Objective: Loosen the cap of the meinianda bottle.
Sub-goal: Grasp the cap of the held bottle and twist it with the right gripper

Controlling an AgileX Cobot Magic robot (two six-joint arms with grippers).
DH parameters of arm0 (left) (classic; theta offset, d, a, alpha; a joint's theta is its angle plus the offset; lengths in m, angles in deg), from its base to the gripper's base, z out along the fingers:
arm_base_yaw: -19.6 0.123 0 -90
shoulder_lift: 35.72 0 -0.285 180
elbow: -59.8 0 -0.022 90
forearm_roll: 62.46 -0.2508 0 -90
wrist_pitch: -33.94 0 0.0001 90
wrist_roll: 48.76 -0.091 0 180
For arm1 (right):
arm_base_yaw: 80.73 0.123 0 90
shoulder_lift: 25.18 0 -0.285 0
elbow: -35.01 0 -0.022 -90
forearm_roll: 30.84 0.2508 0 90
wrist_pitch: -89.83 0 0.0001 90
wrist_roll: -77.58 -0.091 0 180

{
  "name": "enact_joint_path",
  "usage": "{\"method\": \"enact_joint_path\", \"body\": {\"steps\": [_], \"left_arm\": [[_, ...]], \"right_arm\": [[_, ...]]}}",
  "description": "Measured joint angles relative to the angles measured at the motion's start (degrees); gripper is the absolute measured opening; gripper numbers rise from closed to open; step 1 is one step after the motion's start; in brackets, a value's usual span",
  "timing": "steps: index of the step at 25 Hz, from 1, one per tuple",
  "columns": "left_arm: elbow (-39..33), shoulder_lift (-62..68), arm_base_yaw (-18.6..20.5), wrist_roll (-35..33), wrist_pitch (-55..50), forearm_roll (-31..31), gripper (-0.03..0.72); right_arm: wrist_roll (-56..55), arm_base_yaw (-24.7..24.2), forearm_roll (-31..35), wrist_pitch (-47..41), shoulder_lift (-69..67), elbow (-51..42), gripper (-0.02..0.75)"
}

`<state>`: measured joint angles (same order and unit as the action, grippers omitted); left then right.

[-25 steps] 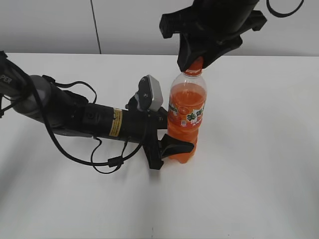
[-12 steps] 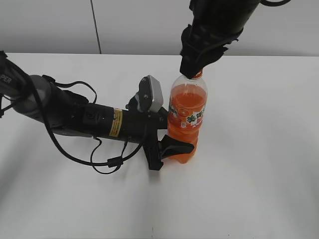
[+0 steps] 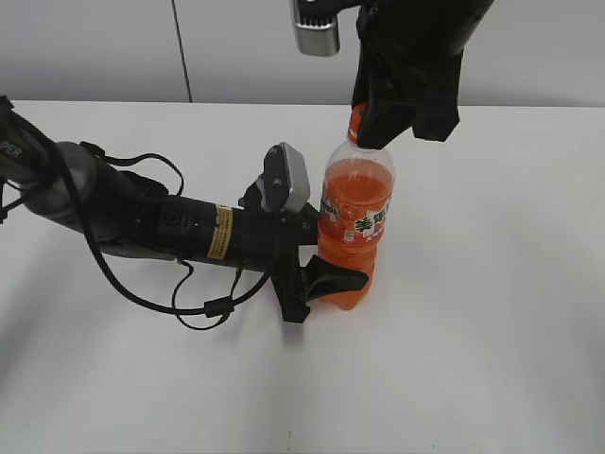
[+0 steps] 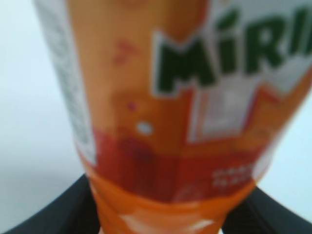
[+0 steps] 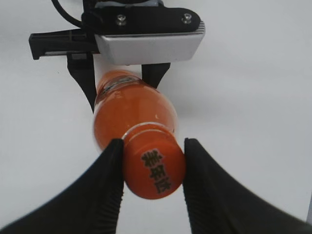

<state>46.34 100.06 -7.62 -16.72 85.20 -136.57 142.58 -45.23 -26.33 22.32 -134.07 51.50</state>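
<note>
The right gripper (image 3: 364, 118), clamped on the cap (image 3: 356, 121) of the meinianda bottle (image 3: 354, 222), is being rotated about the bottle's neck, its wrist camera (image 3: 315, 26) being swung round above the cap.

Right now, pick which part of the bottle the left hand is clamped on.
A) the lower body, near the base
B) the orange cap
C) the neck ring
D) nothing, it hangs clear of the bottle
A: in the exterior view the left hand grips the meinianda bottle low on its body, while the right hand pinches the cap on top.
</note>
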Motion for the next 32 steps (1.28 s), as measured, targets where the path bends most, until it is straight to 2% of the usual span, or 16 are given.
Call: {"method": "enact_joint_path", "body": {"steps": [32], "left_arm": [[0.00, -0.04, 0.00, 0.05, -0.17, 0.34, 0.408]], "right_arm": [[0.84, 0.00, -0.40, -0.77, -0.38, 1.17, 0.279]]}}
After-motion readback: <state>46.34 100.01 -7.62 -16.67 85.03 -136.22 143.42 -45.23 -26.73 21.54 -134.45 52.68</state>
